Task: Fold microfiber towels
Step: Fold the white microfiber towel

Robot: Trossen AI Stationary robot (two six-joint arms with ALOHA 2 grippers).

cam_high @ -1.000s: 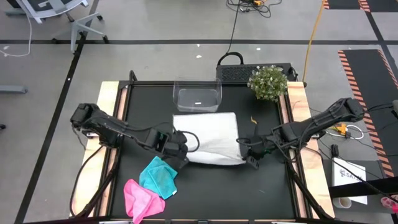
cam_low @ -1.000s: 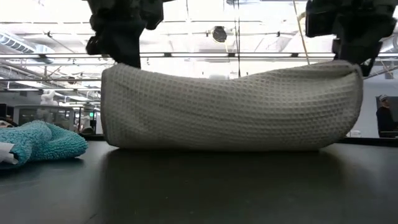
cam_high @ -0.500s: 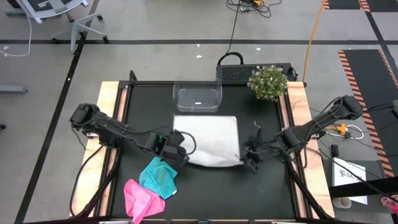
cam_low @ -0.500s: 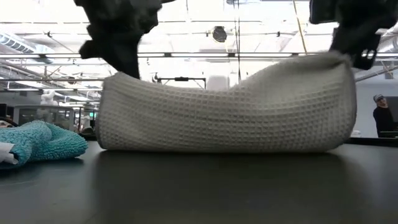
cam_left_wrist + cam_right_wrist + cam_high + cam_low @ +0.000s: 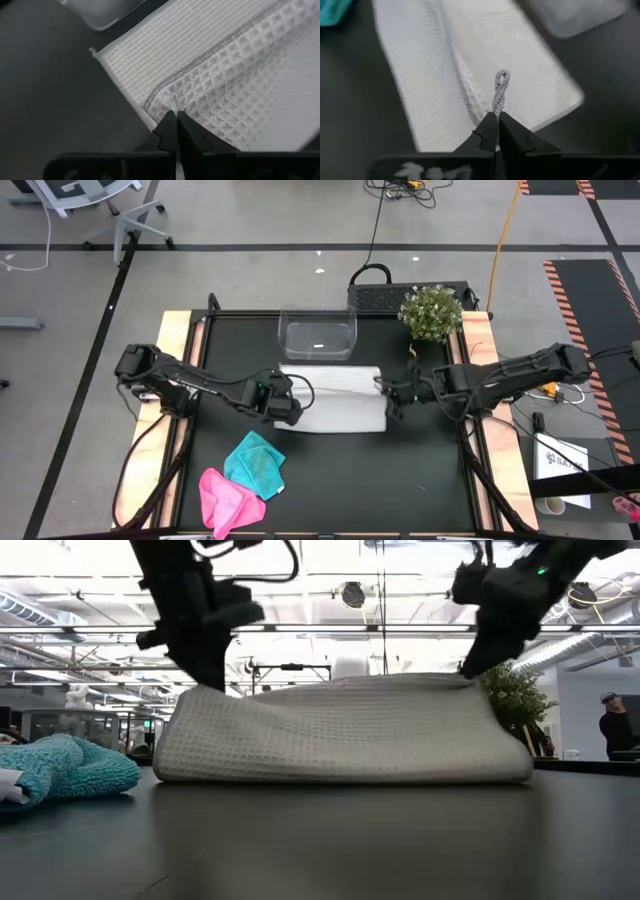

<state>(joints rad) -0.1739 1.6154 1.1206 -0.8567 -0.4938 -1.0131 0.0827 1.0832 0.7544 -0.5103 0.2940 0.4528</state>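
The pale grey-white waffle towel (image 5: 335, 400) lies mid-table, folded over on itself, its rounded fold toward the near edge (image 5: 340, 735). My left gripper (image 5: 284, 400) is shut on its upper layer's left corner. My right gripper (image 5: 387, 393) is shut on the upper layer's right corner. The teal towel (image 5: 256, 464) and the pink towel (image 5: 222, 496) lie bunched on the table near the front left. The teal towel also shows in the low view (image 5: 60, 770). My left gripper pinches the hemmed left corner (image 5: 165, 101) of the towel's upper layer between its two fingers. It slants down from the table's left. The corner is held well above the lower layer, and the rest of the towel lies on the table. My right gripper pinches the right corner of the upper layer at its hem, beside a small hanging loop (image 5: 500, 82), between its two fingers. It slants down from the table's right. The corner (image 5: 468, 675) is held well above the lower layer, and the towel sags between the two grippers.
A clear plastic tub (image 5: 317, 335) stands just beyond the towel's far edge. A small potted plant (image 5: 431, 313) stands at the far right corner. Bare black tabletop lies at the near right (image 5: 400, 480).
Both grippers have gone toward the table's far edge, carrying the grey-white towel's near edge over its far half. The upper layer is still held up at both corners; the lower layer has stayed on the table.
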